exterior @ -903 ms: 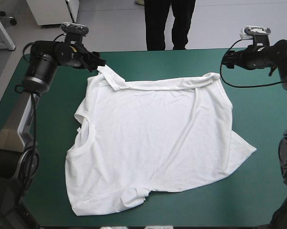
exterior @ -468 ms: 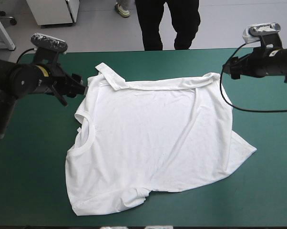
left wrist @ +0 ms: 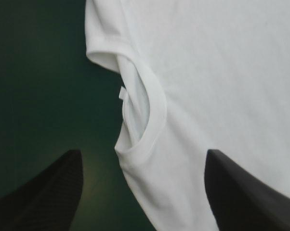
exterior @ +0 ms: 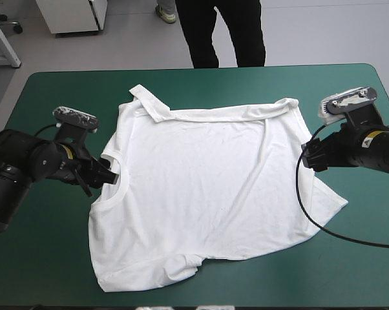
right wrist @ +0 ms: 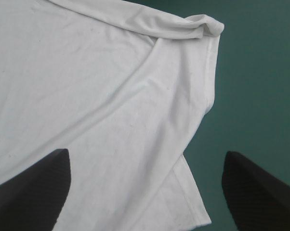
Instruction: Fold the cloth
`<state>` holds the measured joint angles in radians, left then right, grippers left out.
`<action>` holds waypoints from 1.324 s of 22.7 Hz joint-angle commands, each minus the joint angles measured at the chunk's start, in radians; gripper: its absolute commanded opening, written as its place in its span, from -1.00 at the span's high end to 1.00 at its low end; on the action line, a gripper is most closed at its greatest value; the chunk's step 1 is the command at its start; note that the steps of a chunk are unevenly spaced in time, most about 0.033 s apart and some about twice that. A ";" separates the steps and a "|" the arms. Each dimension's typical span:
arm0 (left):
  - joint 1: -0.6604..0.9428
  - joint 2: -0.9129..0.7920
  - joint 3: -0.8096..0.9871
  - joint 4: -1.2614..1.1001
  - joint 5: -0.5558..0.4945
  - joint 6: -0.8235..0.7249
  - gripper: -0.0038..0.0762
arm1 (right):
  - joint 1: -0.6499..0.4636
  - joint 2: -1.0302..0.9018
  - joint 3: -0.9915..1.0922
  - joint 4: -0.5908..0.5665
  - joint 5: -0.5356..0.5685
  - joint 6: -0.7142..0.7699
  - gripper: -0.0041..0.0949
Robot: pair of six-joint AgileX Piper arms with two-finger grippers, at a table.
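T-shirt (exterior: 207,187) lies flat; left gripper (exterior: 109,173), right gripper (exterior: 309,156): fingers apart

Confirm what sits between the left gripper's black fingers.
Left wrist view: the white short-sleeved T-shirt's neckline and bare teal-green table cover, between the open fingers of the left gripper.

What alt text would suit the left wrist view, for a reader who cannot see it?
A white T-shirt lies spread on the teal-green cover, its round neckline just ahead of the open left end effector. The two black fingers stand apart, touching nothing.
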<state>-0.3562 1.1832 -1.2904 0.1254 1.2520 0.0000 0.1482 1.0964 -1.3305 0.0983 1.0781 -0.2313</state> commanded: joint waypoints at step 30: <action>0.220 0.487 0.266 -0.169 -0.240 0.123 0.41 | 0.003 -0.069 0.016 -0.048 -0.077 0.017 -0.63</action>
<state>-0.1367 1.6546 -1.0317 -0.0327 1.0570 0.1333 0.1491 1.0414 -1.2887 0.0553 1.0589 -0.2164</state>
